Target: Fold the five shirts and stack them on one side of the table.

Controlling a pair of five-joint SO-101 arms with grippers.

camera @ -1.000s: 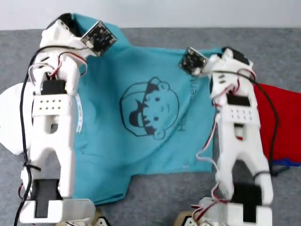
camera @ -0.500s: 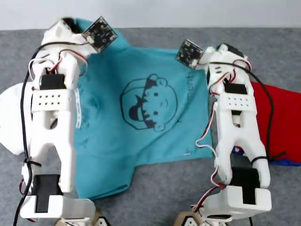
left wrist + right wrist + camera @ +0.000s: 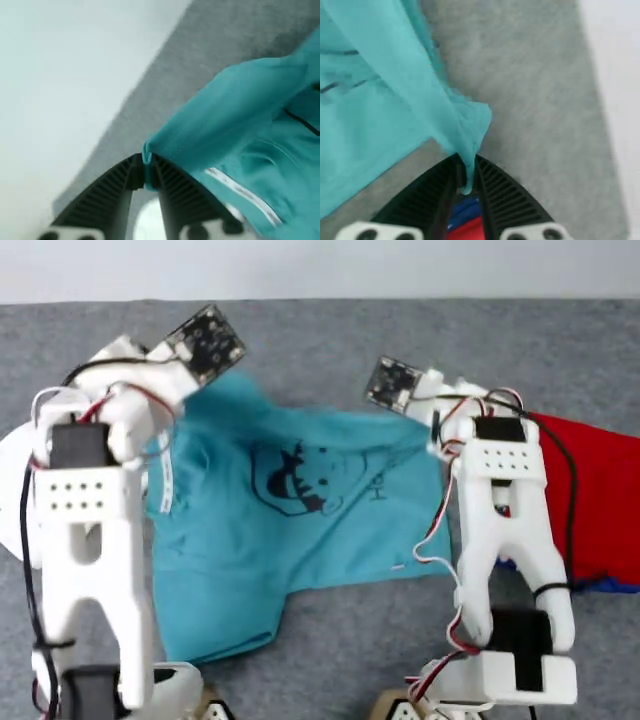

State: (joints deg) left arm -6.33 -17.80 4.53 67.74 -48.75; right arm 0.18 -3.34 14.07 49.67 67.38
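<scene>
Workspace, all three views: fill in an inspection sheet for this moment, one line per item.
Surface: grey table cover, flat.
Job's things: teal shirt lies print up between the arms and is pinched at two far corners. A red shirt lies at the right edge with a blue cloth under it, and a white cloth at the left edge.
Clutter: nothing seen.
Grippers: left gripper and right gripper are each shut on the teal shirt's edge.
Cables: loose wires loop along the right arm over the shirt; the left arm carries wires too.
Surroundings: pale strip beyond the table.
</scene>
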